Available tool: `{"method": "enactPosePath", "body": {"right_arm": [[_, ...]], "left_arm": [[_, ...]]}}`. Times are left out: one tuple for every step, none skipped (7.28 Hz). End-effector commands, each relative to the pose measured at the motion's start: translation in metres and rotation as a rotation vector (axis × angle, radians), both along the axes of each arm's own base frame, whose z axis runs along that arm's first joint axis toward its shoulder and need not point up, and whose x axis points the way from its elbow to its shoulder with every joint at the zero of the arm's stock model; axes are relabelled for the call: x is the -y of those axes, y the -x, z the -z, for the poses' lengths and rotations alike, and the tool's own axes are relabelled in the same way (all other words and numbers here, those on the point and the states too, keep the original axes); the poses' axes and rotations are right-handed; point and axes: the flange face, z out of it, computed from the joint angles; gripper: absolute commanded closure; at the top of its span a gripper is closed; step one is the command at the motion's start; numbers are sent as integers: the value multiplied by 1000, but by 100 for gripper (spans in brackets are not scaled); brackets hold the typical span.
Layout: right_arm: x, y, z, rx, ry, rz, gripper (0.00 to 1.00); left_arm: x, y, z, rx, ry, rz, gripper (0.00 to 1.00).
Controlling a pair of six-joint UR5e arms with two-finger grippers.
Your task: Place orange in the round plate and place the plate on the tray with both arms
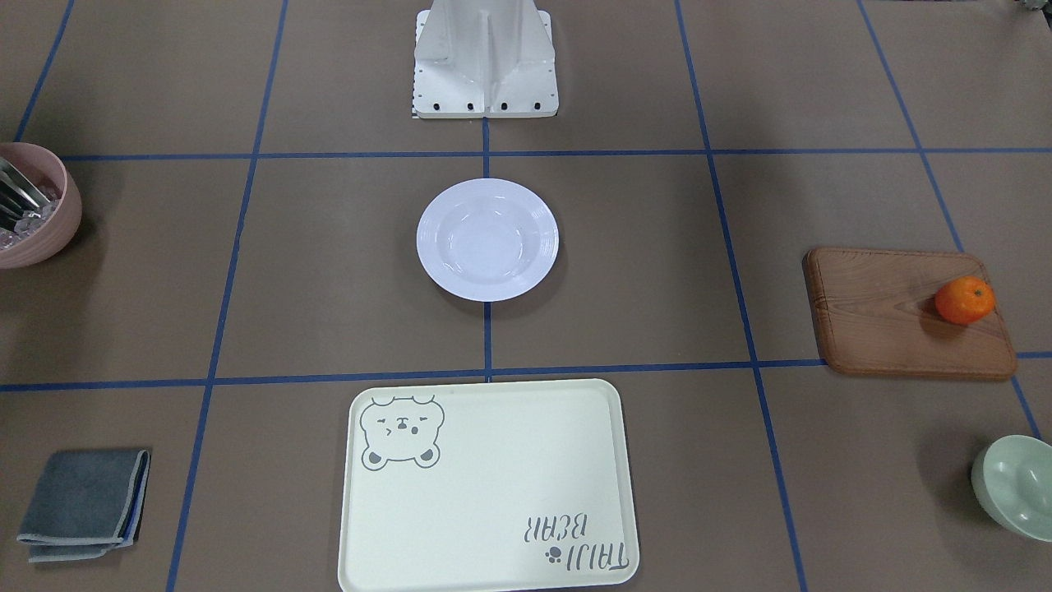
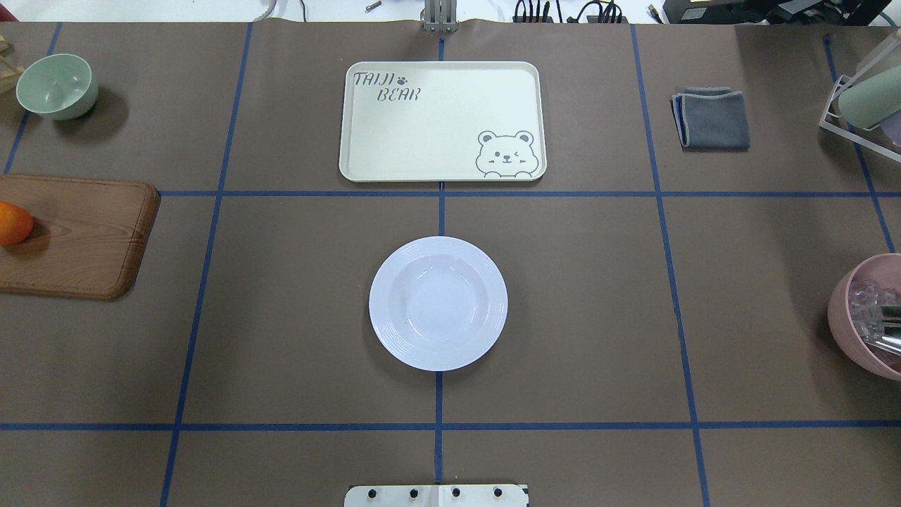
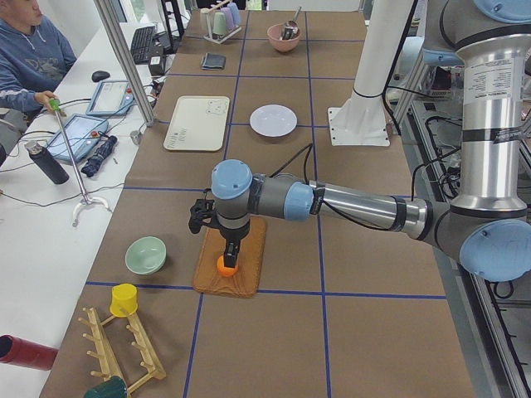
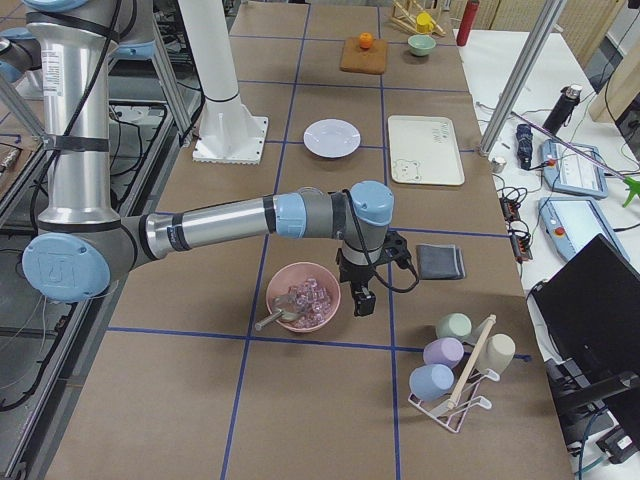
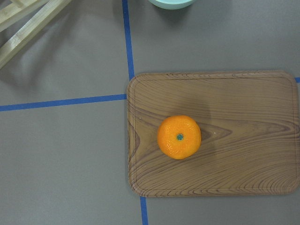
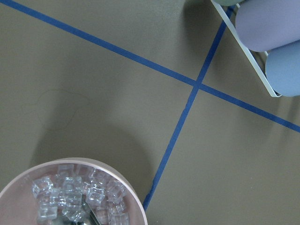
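Observation:
The orange (image 1: 965,300) sits on a brown wooden board (image 1: 892,329) at the table's left end, centred in the left wrist view (image 5: 179,137). The white round plate (image 2: 438,303) rests empty in the table's middle. Beyond it lies the cream tray (image 2: 436,120), also empty. My left gripper (image 3: 230,251) hangs directly over the orange; it shows only in the side view, so I cannot tell its state. My right gripper (image 4: 364,300) hovers low beside a pink bowl, and I cannot tell its state either.
A pink bowl (image 1: 57,222) holds ice cubes and a metal utensil. A pale green bowl (image 1: 1015,485) stands near the board, a folded grey cloth (image 1: 82,503) near the tray. A cup rack (image 4: 455,375) and a wooden rack (image 3: 124,348) stand at the table's ends. A person (image 3: 33,50) sits at the side bench.

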Motion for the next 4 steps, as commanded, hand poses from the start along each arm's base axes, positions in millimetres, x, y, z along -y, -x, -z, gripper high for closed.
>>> {"method": "enactPosePath", "body": {"right_arm": [[-1, 0, 3, 3, -9, 1, 0], [-1, 0, 3, 2, -9, 1, 0], [-1, 0, 3, 1, -6, -2, 0], [2, 3, 4, 1, -3, -2, 0]], "left_arm": [[-1, 0, -3, 3, -10, -10, 2], [-4, 0, -4, 2, -31, -10, 2], [-3, 0, -5, 4, -41, -8, 2], [-3, 0, -4, 1, -40, -8, 2]]}}
